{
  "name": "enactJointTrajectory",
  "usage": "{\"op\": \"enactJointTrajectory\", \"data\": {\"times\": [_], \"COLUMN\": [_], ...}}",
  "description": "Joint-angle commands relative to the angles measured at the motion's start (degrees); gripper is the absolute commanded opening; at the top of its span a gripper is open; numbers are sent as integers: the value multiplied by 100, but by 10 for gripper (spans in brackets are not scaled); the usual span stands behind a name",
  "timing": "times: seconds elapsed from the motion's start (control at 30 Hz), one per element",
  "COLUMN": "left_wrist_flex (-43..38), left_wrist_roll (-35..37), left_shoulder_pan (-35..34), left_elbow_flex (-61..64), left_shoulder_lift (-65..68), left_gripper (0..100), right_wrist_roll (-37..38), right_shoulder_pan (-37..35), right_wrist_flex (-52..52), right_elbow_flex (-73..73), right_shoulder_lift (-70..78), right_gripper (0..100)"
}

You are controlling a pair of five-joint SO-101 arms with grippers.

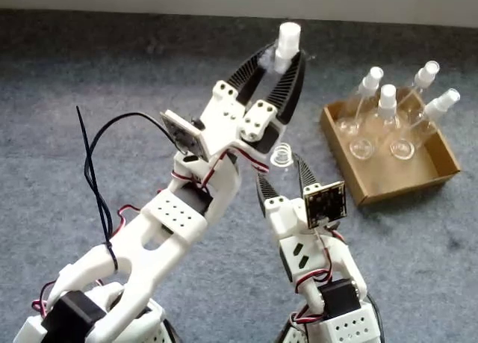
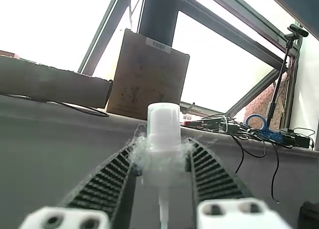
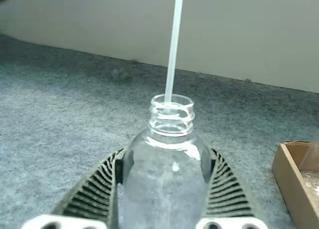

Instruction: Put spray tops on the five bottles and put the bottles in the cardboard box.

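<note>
Pinching a white spray top point(image 1: 288, 38), left jaws hang over right jaws clasping clear threaded bottle point(image 3: 167, 164).

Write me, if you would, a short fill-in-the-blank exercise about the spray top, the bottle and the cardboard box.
1. The spray top is gripped in the ____ arm's jaws.
2. Its tube reaches down into the neck of the clear ____ held in the other arm's jaws.
3. The cardboard box holds ____ capped bottles.

Missing words: left; bottle; four.
</note>
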Motion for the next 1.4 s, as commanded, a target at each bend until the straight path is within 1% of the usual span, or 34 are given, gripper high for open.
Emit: {"op": "enactJointTrajectory", "data": {"times": [0.0,0.1,0.43,0.63,0.83,1.07,1.27,1.3,1.37], "left_wrist_flex": [-114,-114,-114,-114,-97,-97,-70,-70,-70], "left_wrist_roll": [202,782,1582,1582,1609,1582,1574,1538,1231], "left_shoulder_pan": [84,75,92,382,576,576,558,558,602], "left_elbow_flex": [374,734,1859,2466,2580,3002,3143,3152,3160], "left_shoulder_lift": [-356,-523,-822,-1068,-1358,-1903,-2000,-2000,-2018], "left_gripper": [5,5,5,5,5,5,5,5,5], "right_wrist_roll": [-53,-53,-53,-53,-53,-53,-26,-26,-18], "right_shoulder_pan": [-22,-31,-13,-13,-4,-4,-4,-4,75], "right_wrist_flex": [22,13,13,13,22,22,22,22,22], "right_elbow_flex": [760,760,752,734,734,734,716,716,716], "right_shoulder_lift": [-66,-66,-66,-66,-66,-66,-66,-66,-66], "right_gripper": [74,74,74,73,72,72,72,72,72]}}
